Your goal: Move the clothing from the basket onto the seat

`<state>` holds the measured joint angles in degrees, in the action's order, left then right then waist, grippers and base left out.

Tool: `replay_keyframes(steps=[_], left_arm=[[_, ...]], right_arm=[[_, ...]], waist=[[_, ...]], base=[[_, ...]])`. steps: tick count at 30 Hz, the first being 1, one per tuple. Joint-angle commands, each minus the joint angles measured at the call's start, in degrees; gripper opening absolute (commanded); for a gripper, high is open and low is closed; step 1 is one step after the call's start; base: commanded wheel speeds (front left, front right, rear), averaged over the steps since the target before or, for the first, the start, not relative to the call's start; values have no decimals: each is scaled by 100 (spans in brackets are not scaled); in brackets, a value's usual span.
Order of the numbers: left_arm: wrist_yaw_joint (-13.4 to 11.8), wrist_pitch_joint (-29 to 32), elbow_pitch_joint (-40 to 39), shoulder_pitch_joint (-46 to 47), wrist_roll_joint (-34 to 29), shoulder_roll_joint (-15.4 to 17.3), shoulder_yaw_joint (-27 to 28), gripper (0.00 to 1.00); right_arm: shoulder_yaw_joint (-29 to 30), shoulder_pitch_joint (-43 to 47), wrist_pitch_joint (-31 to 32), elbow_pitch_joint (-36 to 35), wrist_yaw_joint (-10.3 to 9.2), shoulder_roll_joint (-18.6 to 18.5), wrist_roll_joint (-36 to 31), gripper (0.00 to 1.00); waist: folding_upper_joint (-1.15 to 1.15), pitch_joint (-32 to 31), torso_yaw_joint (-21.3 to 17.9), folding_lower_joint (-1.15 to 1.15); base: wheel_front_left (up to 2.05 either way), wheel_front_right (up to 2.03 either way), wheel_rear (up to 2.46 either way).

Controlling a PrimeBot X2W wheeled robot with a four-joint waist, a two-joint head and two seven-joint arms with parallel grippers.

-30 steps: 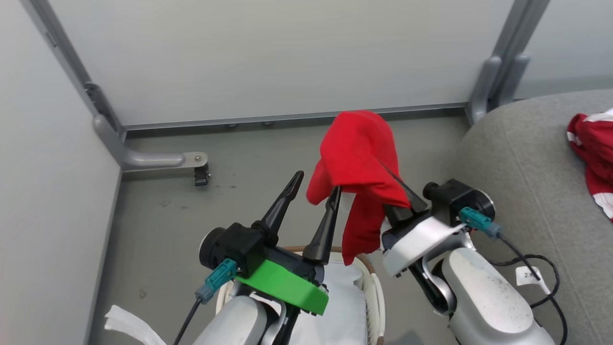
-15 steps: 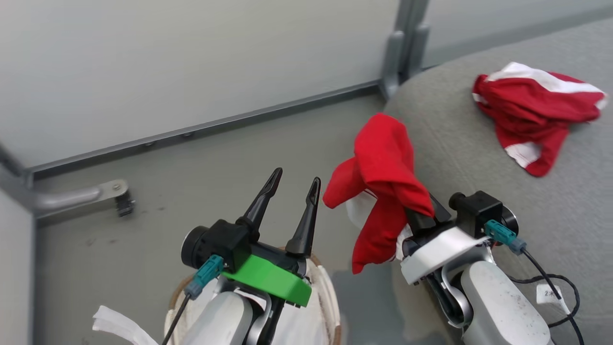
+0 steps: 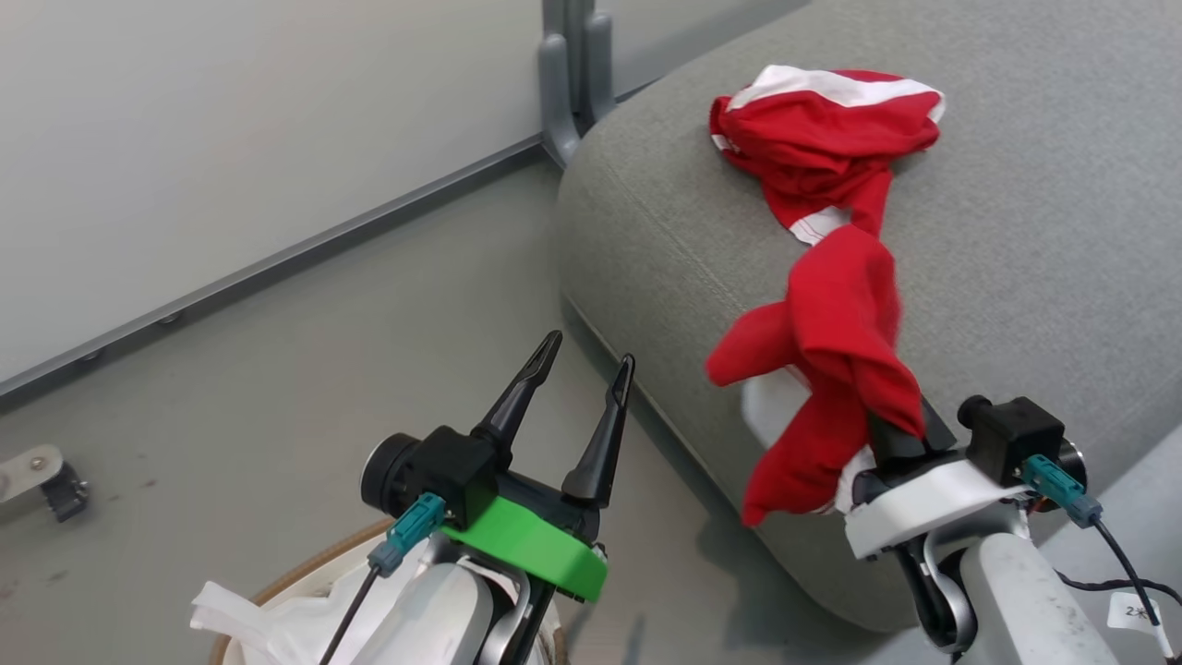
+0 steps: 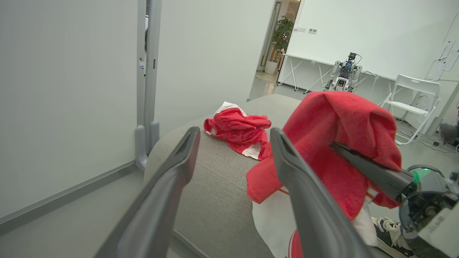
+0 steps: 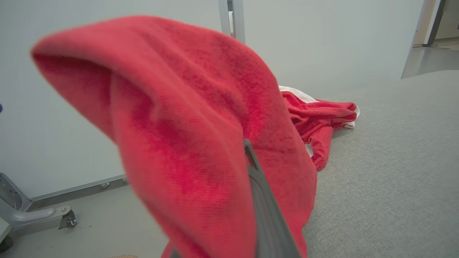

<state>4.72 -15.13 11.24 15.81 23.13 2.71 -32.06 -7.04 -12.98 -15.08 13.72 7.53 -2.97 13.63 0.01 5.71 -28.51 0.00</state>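
Right gripper (image 3: 898, 430) half under red garment (image 3: 836, 342)

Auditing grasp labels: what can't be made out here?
Right gripper: head view, tips draped under the bright red soft garment it carries.
Oval white plastic basket, brown rim: head view, cut by bottom edge and left arm.
Garment's near edge: right wrist view, blurred.

Soft, even light is falling from above, keeping every view bright. In the head view a faint shadow is pooling on the floor (image 3: 729, 554) just below the right fingers (image 3: 910, 434), and the seat (image 3: 1016, 231) is darkening along its underside there. In the right wrist view the held garment (image 5: 186, 143), draped close over those fingers, is blurring and oversaturating, while the second garment (image 5: 322, 114) beyond the fingertips is showing sharp. In the left wrist view the left fingers (image 4: 168, 186) are softening toward their bases.
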Motion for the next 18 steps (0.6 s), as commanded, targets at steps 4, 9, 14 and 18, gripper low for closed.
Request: replay_keyframes(steps=[4, 9, 14, 18], left_arm=[[82, -2, -7, 160, -144, 36, 18, 100], [119, -2, -25, 258, -389, 36, 140, 100], [159, -2, 32, 367, -670, 35, 223, 100], [211, -3, -27, 590, -804, 36, 221, 100]], right_arm=[[217, -36, -12, -170, -8, -207, -225, 0], [555, -853, -12, -56, -8, -861, -214, 0], [897, -1834, -12, 287, -8, -1386, -152, 0], [1147, -2551, -11, 707, -8, -1747, -179, 0]], waist=[[-1, 323, -255, 0], [-1, 757, -265, 0], [-1, 1277, -158, 0], [-1, 1716, 77, 0]], base=[[0, 0, 0], [0, 0, 0], [0, 0, 0], [0, 0, 0]])
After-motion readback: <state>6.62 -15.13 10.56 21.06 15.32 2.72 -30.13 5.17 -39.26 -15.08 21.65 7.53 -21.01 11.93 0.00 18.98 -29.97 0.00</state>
